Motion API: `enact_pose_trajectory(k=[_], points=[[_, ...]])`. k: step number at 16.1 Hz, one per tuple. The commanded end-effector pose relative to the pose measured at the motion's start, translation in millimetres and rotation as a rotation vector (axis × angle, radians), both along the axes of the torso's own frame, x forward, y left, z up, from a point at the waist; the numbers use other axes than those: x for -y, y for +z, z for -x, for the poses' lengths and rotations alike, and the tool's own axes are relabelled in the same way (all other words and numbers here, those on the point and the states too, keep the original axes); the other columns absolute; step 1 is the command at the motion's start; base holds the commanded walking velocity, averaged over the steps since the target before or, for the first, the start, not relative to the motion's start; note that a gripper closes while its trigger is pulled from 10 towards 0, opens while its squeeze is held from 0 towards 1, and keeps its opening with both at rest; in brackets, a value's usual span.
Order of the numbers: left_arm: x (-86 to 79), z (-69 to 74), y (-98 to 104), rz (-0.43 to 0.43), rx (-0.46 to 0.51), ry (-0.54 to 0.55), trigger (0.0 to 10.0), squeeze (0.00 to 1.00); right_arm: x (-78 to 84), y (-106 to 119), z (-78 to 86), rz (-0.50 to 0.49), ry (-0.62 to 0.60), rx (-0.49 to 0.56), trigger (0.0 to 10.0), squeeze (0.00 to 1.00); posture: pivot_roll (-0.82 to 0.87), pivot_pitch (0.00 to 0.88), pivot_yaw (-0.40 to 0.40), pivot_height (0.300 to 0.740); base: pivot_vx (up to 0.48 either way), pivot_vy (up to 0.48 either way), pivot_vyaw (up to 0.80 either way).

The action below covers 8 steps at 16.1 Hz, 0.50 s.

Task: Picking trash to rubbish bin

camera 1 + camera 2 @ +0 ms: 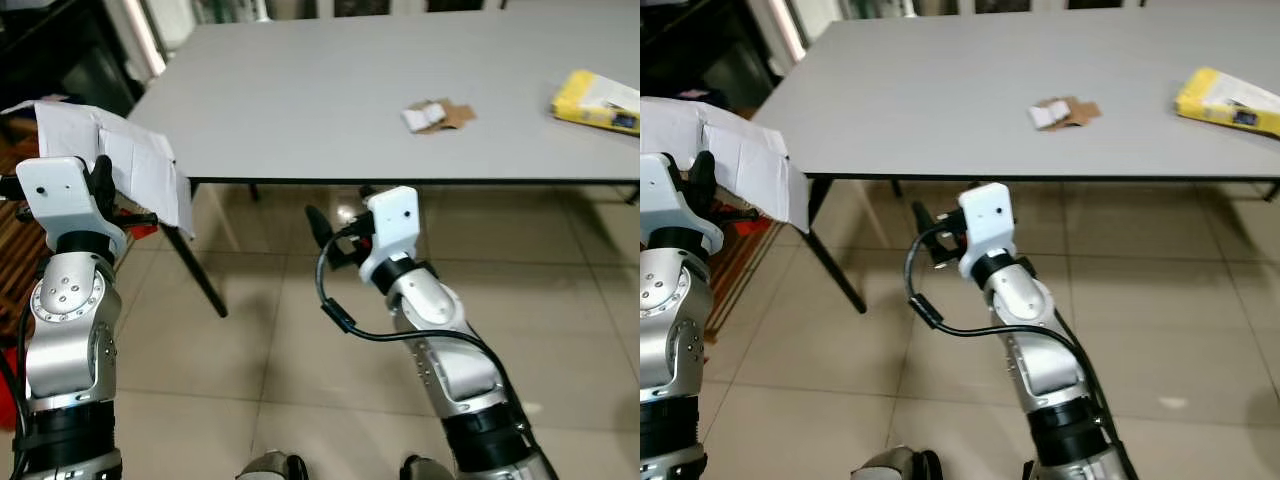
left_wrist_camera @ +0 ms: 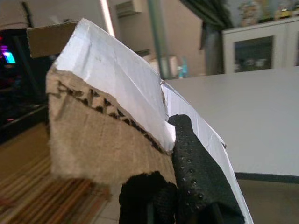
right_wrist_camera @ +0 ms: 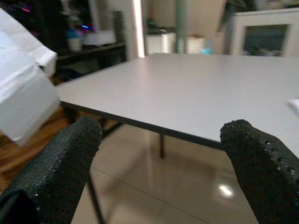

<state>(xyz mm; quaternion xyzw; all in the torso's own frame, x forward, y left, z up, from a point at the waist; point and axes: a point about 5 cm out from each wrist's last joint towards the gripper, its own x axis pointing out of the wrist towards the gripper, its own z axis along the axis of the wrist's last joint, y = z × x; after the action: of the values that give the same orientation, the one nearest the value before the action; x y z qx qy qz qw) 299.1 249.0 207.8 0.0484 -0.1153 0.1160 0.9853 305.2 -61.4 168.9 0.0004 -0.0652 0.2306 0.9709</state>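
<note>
While pinched, cardboard sheet [image 1: 125, 165] rises above left gripper [image 1: 100, 178].

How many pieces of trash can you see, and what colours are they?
White cardboard sheet, held in the left gripper beside the table: 1
Small brown and white scrap on the table: 1
Yellow packet on the table: 1
Total: 3

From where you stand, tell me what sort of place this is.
Probably a dining or work room in a home: a large grey table on a tiled floor, with a glass-fronted cabinet behind. The left gripper holds a piece of cardboard; more scraps lie on the table.
</note>
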Motion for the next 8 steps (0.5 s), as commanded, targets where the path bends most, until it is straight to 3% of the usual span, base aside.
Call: enact_pose_trajectory(k=[1,5,8], points=[[-0.2,-0.3,0.0,-0.004,-0.007,-0.001,10.0,0.0,1.3,0.4,-0.6,-0.002,-0.004,-0.002,10.0,0.0,-0.04,0.134,0.125,0.74,0.0,0.0,0.0],[-3.1,-1.5,-4.0,0.018,-0.029,0.002,10.0,0.0,0.4,1.5,-1.2,0.004,-0.004,0.008,10.0,0.0,-0.04,0.131,0.124,0.74,0.206,0.0,0.0],[-4.4,-1.2,-3.7,0.01,-0.037,0.013,10.0,0.0,-0.8,1.7,-0.9,0.005,0.0,0.011,10.0,0.0,-0.04,0.131,0.124,0.74,0.32,0.161,0.0]])
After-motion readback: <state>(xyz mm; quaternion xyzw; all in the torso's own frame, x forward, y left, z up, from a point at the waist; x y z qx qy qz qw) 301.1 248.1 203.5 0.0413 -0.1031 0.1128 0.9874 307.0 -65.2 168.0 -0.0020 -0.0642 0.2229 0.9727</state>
